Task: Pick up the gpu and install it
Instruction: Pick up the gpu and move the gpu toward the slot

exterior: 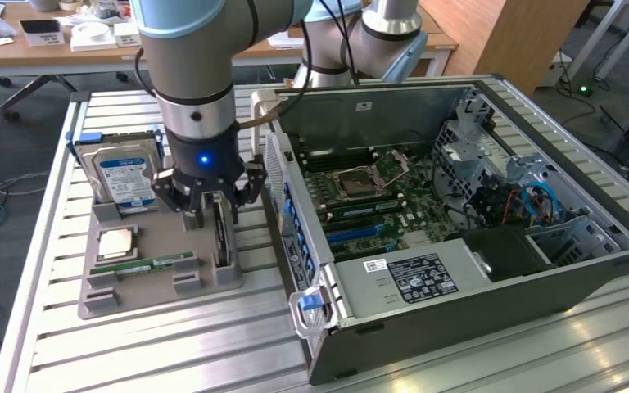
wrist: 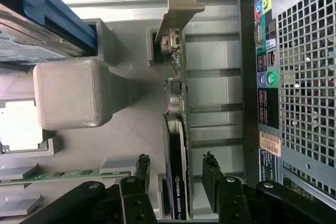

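fingers (wrist: 211,177) apart, straddling gpu (wrist: 176,145) (standing on edge in gray holder (wrist: 131,129)), gaps both sides

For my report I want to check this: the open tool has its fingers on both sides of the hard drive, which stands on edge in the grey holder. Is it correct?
Not quite. The open tool has its fingers on both sides of the gpu, not the hard drive. The gpu stands on edge in the grey holder; the wrist view shows it.
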Robot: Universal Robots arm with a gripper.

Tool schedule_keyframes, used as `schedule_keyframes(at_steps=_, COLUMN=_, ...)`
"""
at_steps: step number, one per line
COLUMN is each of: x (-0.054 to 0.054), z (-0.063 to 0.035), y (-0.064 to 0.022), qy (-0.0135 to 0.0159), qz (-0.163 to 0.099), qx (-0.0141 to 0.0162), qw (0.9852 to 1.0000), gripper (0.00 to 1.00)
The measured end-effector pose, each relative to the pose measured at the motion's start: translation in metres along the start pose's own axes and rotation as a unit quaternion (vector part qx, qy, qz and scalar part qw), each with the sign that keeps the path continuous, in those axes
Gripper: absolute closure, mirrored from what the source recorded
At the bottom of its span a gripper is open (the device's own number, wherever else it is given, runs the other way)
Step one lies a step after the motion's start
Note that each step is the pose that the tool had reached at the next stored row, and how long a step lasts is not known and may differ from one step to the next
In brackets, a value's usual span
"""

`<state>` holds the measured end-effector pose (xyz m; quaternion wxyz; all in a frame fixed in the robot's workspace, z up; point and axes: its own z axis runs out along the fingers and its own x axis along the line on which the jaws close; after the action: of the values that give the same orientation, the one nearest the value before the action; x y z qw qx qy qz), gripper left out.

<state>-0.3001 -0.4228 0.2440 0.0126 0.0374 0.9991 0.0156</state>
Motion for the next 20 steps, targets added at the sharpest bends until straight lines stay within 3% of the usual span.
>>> schedule_keyframes(at_steps=11, x=0.001, z=0.0055, y=0.0082, qy=0.0, qz=0.0, qx=0.0, qw=1.0, gripper=0.47)
schedule_keyframes(at_steps=20, x=0.001, z=0.0131, y=0.0096, qy=0.0, qz=0.0, qx=0.0, qw=1.0, gripper=0.47)
